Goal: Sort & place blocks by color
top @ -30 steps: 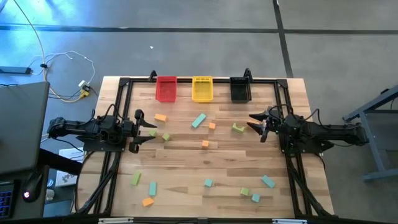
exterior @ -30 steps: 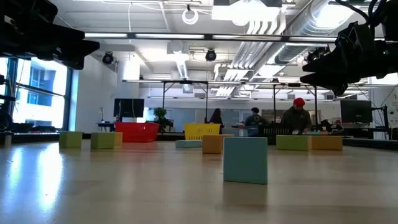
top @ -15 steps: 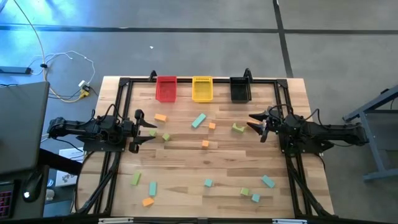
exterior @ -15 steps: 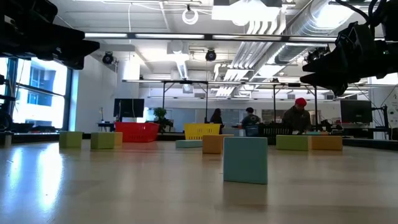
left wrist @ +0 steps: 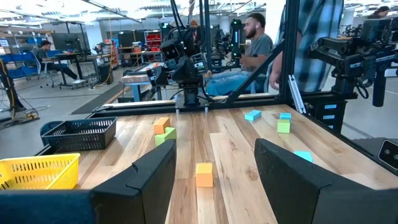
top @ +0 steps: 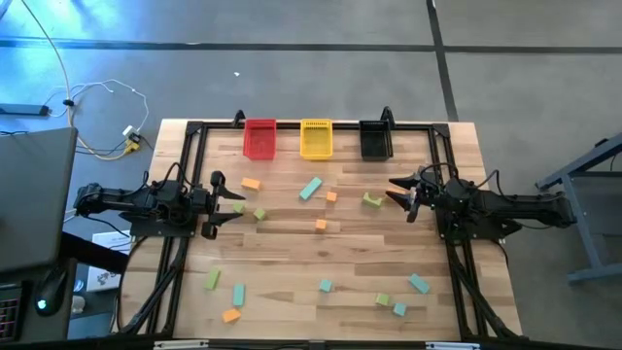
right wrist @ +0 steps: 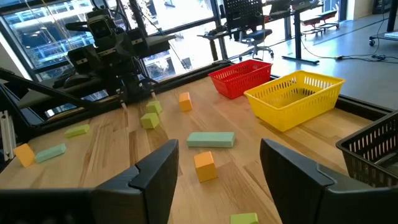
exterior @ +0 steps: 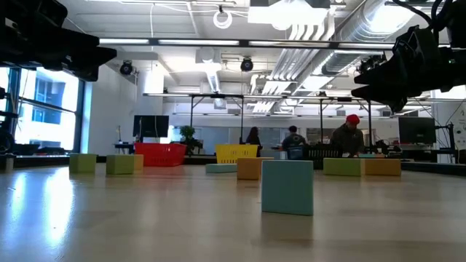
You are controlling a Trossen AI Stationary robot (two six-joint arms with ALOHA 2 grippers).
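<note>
At table's far edge: red bin point(top: 259, 138), yellow bin point(top: 316, 138), black bin point(top: 375, 140) (no blocks inside); both arms' jaws apart.

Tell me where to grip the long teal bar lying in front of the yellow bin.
Grip the teal bar at its middle, across its two long sides, coming straight down. It lies flat and diagonal on the table, clear of other blocks, so the end effector probably needs turning to match that angle.
</note>
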